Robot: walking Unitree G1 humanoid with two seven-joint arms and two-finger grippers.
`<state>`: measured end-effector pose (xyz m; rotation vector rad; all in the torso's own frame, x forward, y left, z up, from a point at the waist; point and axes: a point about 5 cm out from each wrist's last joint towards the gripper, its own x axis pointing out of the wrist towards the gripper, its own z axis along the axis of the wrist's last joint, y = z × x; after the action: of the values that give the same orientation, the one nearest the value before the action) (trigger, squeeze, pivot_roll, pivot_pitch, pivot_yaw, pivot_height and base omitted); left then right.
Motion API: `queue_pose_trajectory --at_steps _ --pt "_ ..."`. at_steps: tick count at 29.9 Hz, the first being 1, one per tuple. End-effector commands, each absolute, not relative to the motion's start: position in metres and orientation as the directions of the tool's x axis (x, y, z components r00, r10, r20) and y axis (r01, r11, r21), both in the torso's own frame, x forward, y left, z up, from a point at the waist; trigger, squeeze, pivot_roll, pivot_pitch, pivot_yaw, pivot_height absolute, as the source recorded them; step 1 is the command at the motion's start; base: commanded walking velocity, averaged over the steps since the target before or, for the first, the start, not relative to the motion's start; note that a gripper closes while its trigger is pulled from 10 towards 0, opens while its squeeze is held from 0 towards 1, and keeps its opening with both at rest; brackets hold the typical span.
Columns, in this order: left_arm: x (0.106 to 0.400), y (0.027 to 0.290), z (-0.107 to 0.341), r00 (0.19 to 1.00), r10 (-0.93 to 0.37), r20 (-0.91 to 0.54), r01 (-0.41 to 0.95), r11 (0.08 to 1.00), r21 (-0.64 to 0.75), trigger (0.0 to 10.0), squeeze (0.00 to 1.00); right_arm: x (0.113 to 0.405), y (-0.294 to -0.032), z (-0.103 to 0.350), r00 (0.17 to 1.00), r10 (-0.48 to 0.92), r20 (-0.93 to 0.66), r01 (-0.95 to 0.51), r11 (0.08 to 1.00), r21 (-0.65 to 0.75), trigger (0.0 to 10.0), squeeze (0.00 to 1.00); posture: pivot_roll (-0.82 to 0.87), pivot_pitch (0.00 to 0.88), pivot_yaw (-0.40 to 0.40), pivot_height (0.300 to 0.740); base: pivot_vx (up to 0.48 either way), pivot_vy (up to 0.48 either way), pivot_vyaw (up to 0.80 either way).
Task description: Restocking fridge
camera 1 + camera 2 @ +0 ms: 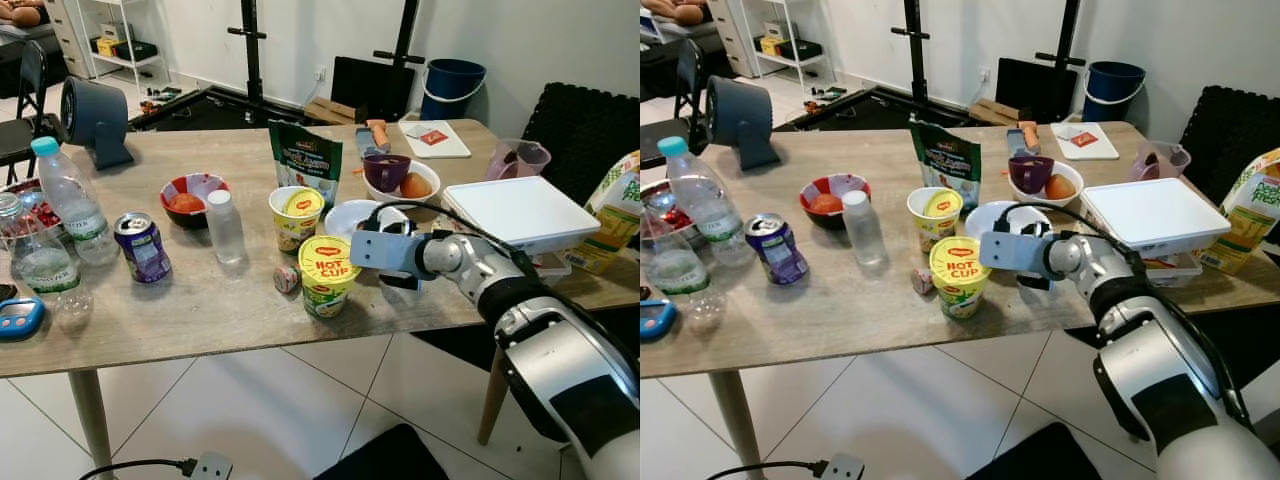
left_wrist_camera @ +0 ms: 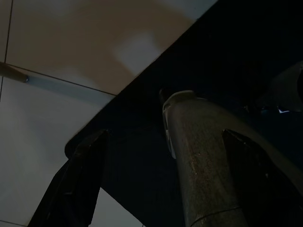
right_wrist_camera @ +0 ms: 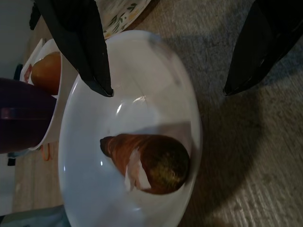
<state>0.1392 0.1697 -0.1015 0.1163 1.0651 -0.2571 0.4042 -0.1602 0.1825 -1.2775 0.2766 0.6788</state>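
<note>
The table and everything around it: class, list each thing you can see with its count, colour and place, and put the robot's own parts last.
Hot Cup noodle cups: two, yellow lids, table centre front.
Snack pouch: one, green, upright behind the cups.
Water bottles: two large clear ones, left edge; one small bottle, centre.
Soda can: one, purple, left of centre.
Red bowl: one, holding something red.
White bowls: two, one holding a brown pear-like fruit, under the right gripper.
White box: one, right side.
Juice carton: one, far right.
Fan: one, grey, far left corner.
Bucket: one, blue, floor behind.
Right gripper: open, above a white bowl.
Left gripper: idle, low in shade.
</note>
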Motion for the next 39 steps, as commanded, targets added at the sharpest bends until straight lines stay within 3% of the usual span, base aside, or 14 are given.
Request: queue_pose_trajectory --at_steps 1,3,4,5,8,9,10,13,14,24,31,39 --pt "0.084 0.168 -0.118 0.268 -0.158 -0.95 0.25 0.964 -0.09 10.0 0.0 0.401 -0.166 0.175 0.744 0.283 -0.605 -0.649 0.096 -0.754 10.0 0.0 0.03 0.164 -0.066 0.74 0.0 0.0 0.0" --pt "0.084 0.167 -0.118 0.269 -0.16 -0.95 0.251 0.964 -0.092 10.0 0.0 0.401 -0.166 0.174 0.737 0.284 -0.614 -0.658 0.088 -0.748 10.0 0.0 0.03 0.164 -0.066 0.74 0.0 0.0 0.0" --pt "0.085 0.166 -0.118 0.27 -0.163 -0.949 0.253 0.963 -0.093 10.0 0.0 0.4 -0.166 0.173 0.729 0.285 -0.622 -0.665 0.08 -0.743 6.4 0.0 0.03 0.165 -0.069 0.74 0.0 0.0 0.0" --pt "0.085 0.166 -0.118 0.271 -0.164 -0.948 0.253 0.963 -0.094 10.0 0.0 0.4 -0.166 0.173 0.721 0.289 -0.63 -0.672 0.074 -0.736 3.9 0.0 0.03 0.166 -0.07 0.74 0.0 0.0 0.0" --pt "0.085 0.165 -0.118 0.271 -0.165 -0.948 0.254 0.963 -0.095 10.0 0.0 0.399 -0.166 0.173 0.717 0.291 -0.633 -0.676 0.071 -0.733 3.9 0.0 0.03 0.166 -0.07 0.74 0.0 0.0 0.0" --pt "0.085 0.165 -0.118 0.272 -0.166 -0.948 0.255 0.962 -0.096 10.0 0.0 0.399 -0.165 0.173 0.714 0.292 -0.636 -0.679 0.067 -0.731 0.0 0.0 0.03 0.166 -0.07 0.74 0.0 0.0 0.0" --pt "0.085 0.165 -0.118 0.273 -0.168 -0.947 0.256 0.962 -0.097 10.0 0.0 0.399 -0.165 0.173 0.715 0.292 -0.635 -0.677 0.065 -0.733 0.6 0.0 0.03 0.166 -0.07 0.74 0.0 0.0 0.0" --pt "0.085 0.165 -0.118 0.273 -0.168 -0.947 0.256 0.962 -0.097 10.0 0.0 0.399 -0.165 0.173 0.716 0.292 -0.634 -0.676 0.063 -0.734 0.6 0.0 0.03 0.166 -0.072 0.74 0.0 0.0 0.0" --pt "0.085 0.164 -0.118 0.272 -0.169 -0.947 0.257 0.961 -0.098 10.0 0.0 0.4 -0.164 0.174 0.721 0.3 -0.624 -0.67 0.072 -0.739 10.0 0.0 0.03 0.166 -0.072 0.74 0.0 0.0 0.0" --pt "0.083 0.165 -0.119 0.266 -0.169 -0.949 0.266 0.959 -0.096 10.0 0.0 0.401 -0.163 0.179 0.733 0.335 -0.593 -0.661 0.143 -0.736 10.0 0.0 0.03 0.164 -0.07 0.74 0.0 0.0 0.0" --pt "0.085 0.164 -0.118 0.269 -0.172 -0.948 0.274 0.957 -0.096 10.0 0.0 0.403 -0.162 0.188 0.733 0.398 -0.551 -0.67 0.284 -0.686 10.0 0.0 0.03 0.159 -0.071 0.74 0.0 0.0 0.0" --pt "0.088 0.163 -0.118 0.273 -0.175 -0.946 0.285 0.954 -0.094 10.0 0.0 0.405 -0.163 0.193 0.75 0.401 -0.527 -0.655 0.336 -0.677 10.0 0.0 0.02 0.155 -0.069 0.74 0.0 0.0 0.0"
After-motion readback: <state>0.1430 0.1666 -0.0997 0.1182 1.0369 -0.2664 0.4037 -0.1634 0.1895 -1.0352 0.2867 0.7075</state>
